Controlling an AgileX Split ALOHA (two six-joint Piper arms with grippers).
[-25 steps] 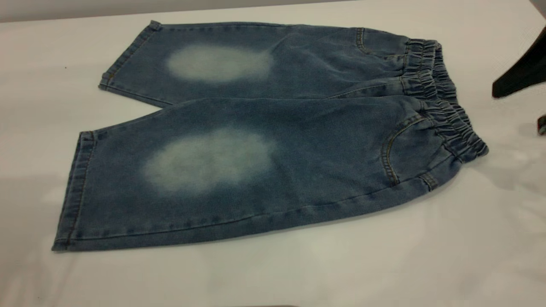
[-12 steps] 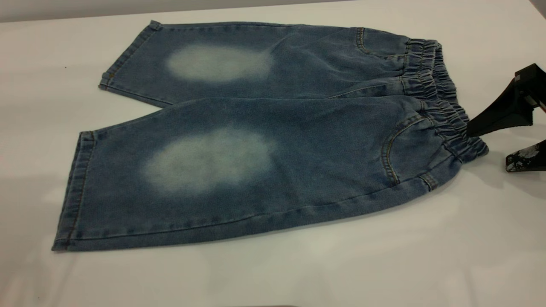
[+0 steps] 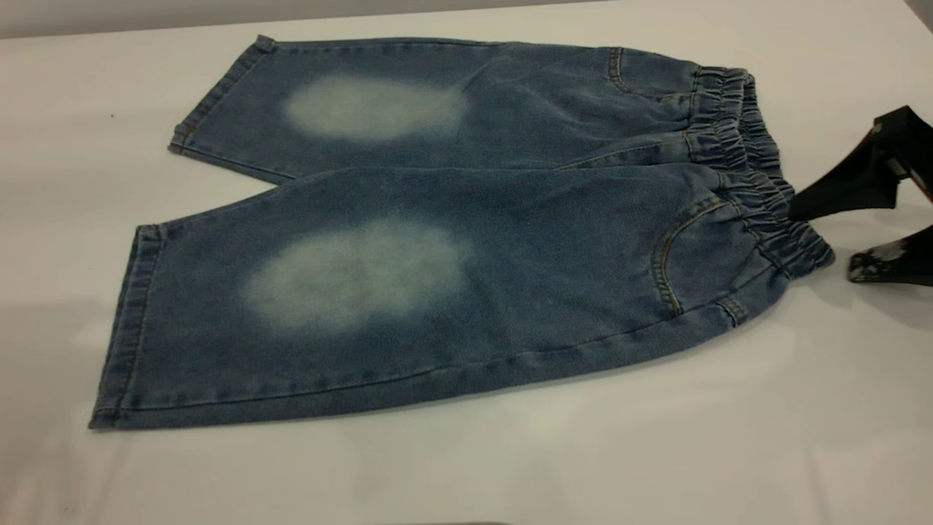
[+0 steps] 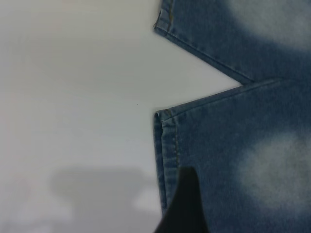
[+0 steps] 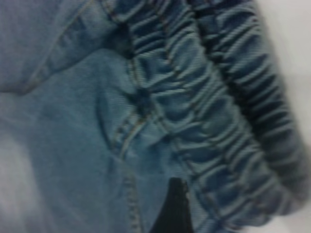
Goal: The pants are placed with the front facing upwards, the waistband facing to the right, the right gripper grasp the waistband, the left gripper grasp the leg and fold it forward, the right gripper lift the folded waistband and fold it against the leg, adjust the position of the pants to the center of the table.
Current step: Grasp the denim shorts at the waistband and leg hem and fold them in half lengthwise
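Note:
The blue denim pants lie flat and front up on the white table, legs to the left. The ruched waistband is at the right. My right gripper is open at the waistband's near corner. Its upper finger reaches the elastic's edge and its lower finger rests low by the table. In the right wrist view one black finger hovers over the gathered waistband. My left gripper hangs above the near leg's hem, and only one dark finger shows.
The table's far edge runs just behind the far leg. Bare white surface lies in front of the pants and to their left.
My right gripper has come in from the right edge, dropped lower and moved left up to the waistband's near corner. The pants have not moved.

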